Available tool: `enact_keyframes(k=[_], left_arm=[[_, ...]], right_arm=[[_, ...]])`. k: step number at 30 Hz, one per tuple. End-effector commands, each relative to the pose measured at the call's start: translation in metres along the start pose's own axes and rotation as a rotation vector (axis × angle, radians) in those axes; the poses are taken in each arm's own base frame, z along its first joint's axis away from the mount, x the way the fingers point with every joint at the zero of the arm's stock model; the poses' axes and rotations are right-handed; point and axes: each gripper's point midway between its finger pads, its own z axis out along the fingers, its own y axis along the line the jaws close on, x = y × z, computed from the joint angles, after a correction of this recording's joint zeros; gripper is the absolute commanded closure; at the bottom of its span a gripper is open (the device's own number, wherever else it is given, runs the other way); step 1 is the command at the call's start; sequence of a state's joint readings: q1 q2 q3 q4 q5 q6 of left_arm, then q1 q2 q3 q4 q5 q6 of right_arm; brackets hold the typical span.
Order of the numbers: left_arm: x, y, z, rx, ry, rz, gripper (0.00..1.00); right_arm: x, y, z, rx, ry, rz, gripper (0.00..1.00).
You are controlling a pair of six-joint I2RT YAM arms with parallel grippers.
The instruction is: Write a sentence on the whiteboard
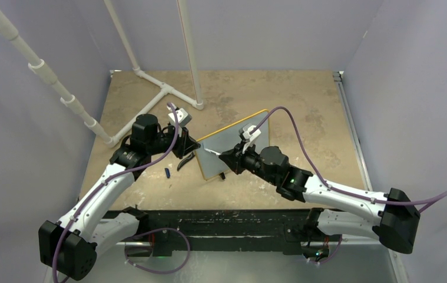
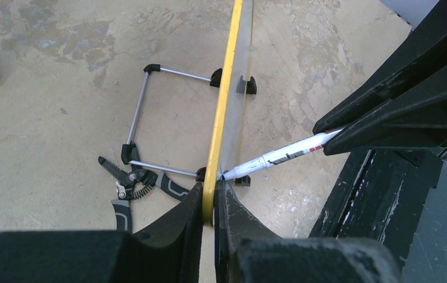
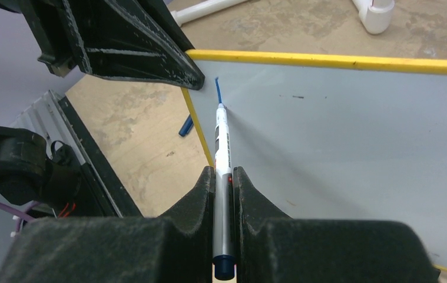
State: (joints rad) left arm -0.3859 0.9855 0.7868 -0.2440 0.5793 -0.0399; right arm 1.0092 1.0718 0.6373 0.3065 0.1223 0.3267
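The whiteboard (image 1: 232,144), white with a yellow frame, stands tilted on the table's middle. My left gripper (image 1: 190,147) is shut on its left edge; in the left wrist view the yellow frame (image 2: 224,100) runs edge-on between my left gripper's (image 2: 210,191) jaws. My right gripper (image 1: 228,156) is shut on a white marker (image 3: 222,147), uncapped, its blue tip touching the board (image 3: 338,130) near the upper left corner. The marker also shows in the left wrist view (image 2: 285,154). Of the sentence, only one short blue stroke (image 3: 217,87) shows; no words are readable.
A blue marker cap (image 1: 167,173) lies on the table left of the board, and black-handled pliers (image 2: 132,183) lie beside the board's wire stand (image 2: 144,106). A white PVC pipe frame (image 1: 168,88) stands at the back left. Grey walls enclose the table.
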Motion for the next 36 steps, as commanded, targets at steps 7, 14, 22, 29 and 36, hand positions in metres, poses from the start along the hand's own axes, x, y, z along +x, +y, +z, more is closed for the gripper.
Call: enact_keyframes(k=[7, 14, 22, 29, 36], left_arm=[[-0.011, 0.000, -0.003, -0.005, -0.038, 0.047, 1.00], [-0.011, 0.000, -0.003, -0.009, -0.037, 0.046, 1.00], [-0.011, 0.000, -0.004, -0.010, -0.038, 0.046, 1.00], [-0.011, -0.001, -0.004, -0.007, -0.038, 0.046, 1.00], [-0.010, 0.000, -0.003, -0.006, -0.035, 0.044, 1.00]], right_arm=[[0.017, -0.006, 0.000, 0.035, 0.039, 0.016, 1.00], [0.007, 0.001, -0.003, 0.007, 0.014, 0.016, 1.00], [-0.020, 0.008, -0.018, -0.019, -0.084, 0.030, 1.00], [-0.017, -0.001, -0.013, 0.032, -0.084, 0.037, 1.00], [-0.021, -0.003, -0.011, 0.042, -0.101, 0.047, 1.00]])
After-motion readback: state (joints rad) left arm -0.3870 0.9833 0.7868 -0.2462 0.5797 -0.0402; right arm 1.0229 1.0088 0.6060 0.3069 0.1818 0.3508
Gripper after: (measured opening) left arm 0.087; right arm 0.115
